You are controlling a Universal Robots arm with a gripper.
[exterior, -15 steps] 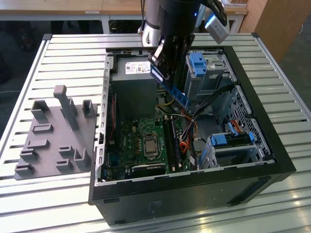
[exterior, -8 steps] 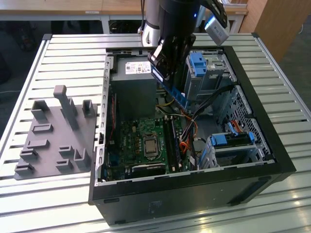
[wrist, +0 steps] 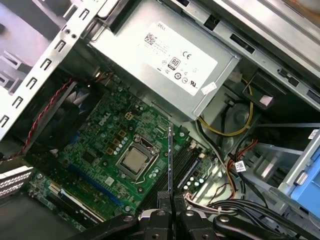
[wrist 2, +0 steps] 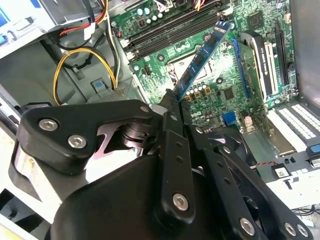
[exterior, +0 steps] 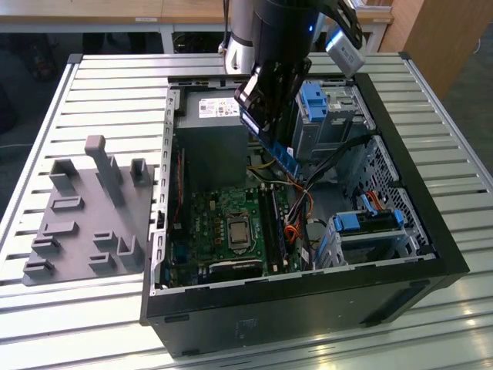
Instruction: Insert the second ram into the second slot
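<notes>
The single claw [wrist: 170,204] is clamped on one second ram [wrist 2: 202,57], a blue stick held tilted above the green motherboard [wrist: 107,135] inside the open computer case [exterior: 308,291]. The stick hangs over the dark memory slots [exterior: 273,223] beside the one processor socket [wrist: 136,160], not yet seated. Farther out sit one grey power supply [wrist: 165,55] and two blue drive-bay tabs [exterior: 316,100], and one grey fixture tray [exterior: 77,223] lies on the slatted bench [exterior: 92,85] beside the case.

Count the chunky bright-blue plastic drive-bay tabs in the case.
2: one tab farther back, the other tab nearer, both on the exterior view's right. More may be hidden.
</notes>
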